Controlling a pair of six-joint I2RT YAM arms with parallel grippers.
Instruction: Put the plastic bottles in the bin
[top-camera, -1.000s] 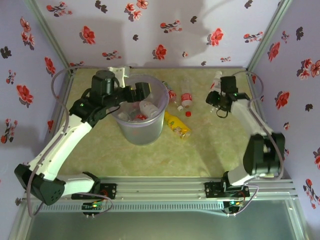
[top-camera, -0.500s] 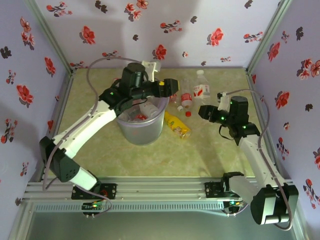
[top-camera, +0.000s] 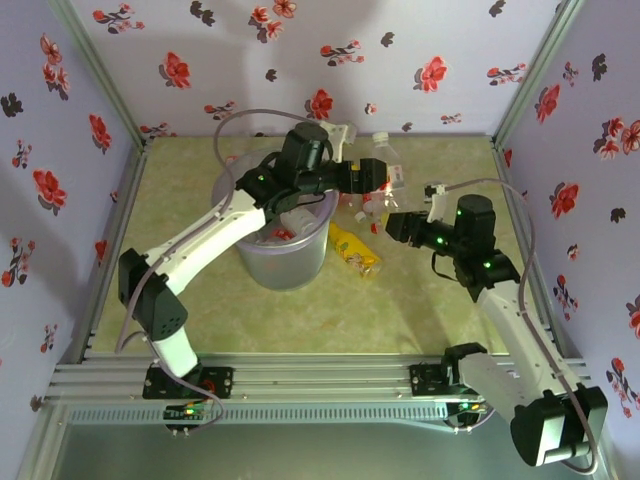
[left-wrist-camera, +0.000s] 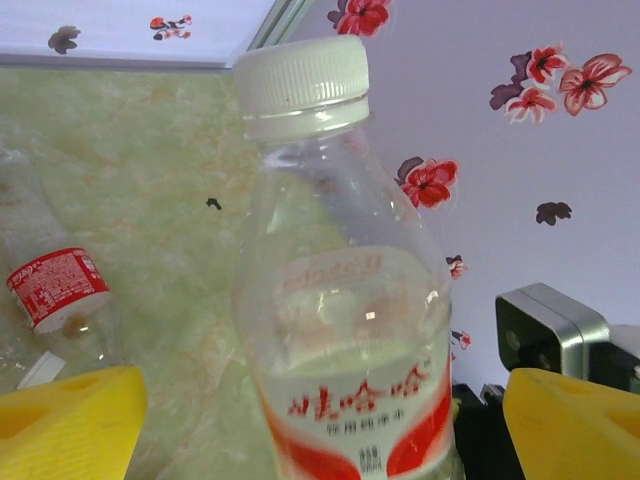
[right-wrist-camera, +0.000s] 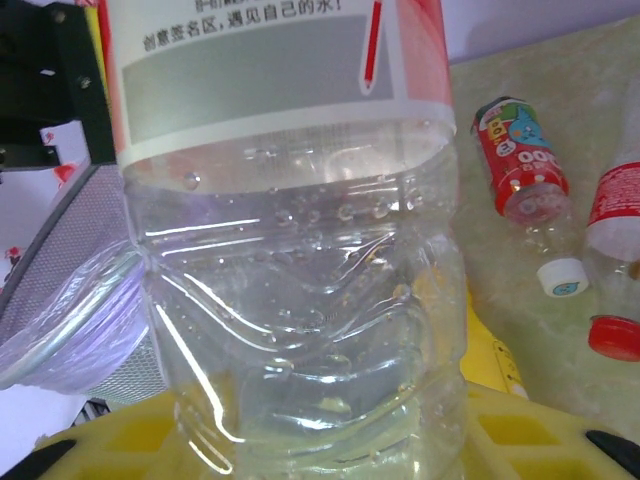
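1. A white-capped bottle (left-wrist-camera: 345, 330) with a red-and-white label stands roughly upright over the surface (top-camera: 420, 310), near its far edge and just right of the bin (top-camera: 285, 265).
2. The right gripper (right-wrist-camera: 320, 440) is clamped on the bottle's lower body.
3. The left gripper (left-wrist-camera: 322, 425) reaches across the bin and is spread wide, with a yellow finger (left-wrist-camera: 70, 420) on each side of the bottle, neither touching it.
4. The bin stands left of centre toward the far edge, with other bottles (top-camera: 280, 222) inside.
5. Two red-labelled bottles (top-camera: 345, 190) and a yellow-labelled bottle (top-camera: 355, 250) lie just right of the bin.
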